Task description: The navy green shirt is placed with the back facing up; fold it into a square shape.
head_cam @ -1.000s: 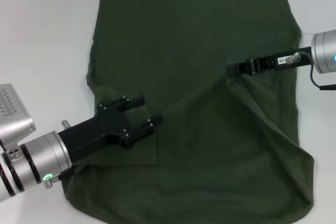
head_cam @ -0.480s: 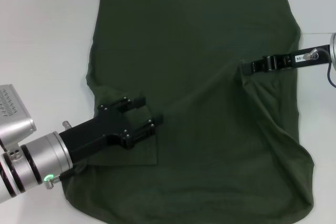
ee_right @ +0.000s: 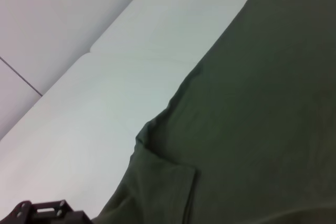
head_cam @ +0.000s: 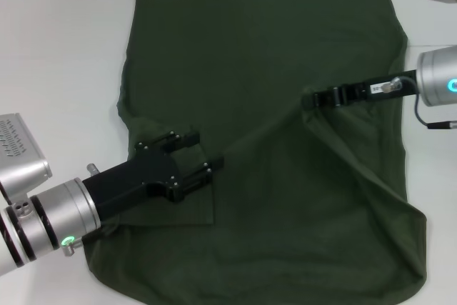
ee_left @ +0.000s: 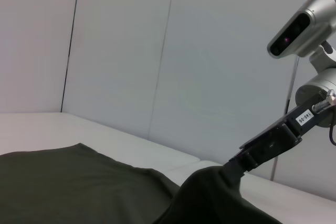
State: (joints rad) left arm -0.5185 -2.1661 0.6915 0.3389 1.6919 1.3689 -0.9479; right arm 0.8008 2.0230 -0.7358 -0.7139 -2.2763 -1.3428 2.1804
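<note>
Spreading across the plain white worktop in the head view, the large dark olive-green cotton T-shirt is seen plain side up, its hem far from the robot. The right tool is pinched shut on a fold of the shirt toward its right edge, the cloth being drawn up into a ridge that runs diagonally toward the left tool. That tool hovers above the folded-in left sleeve, prongs parted; whether cloth is caught between them cannot be told.

In the left wrist view the shirt is seen tented up to the right tool, which shows how limp and light the fabric is.

In the right wrist view the sleeve flap lies flat on the shirt.

Such cloth is judged to sag, drag and crease; it is best taken at hems, seams or corners.
</note>
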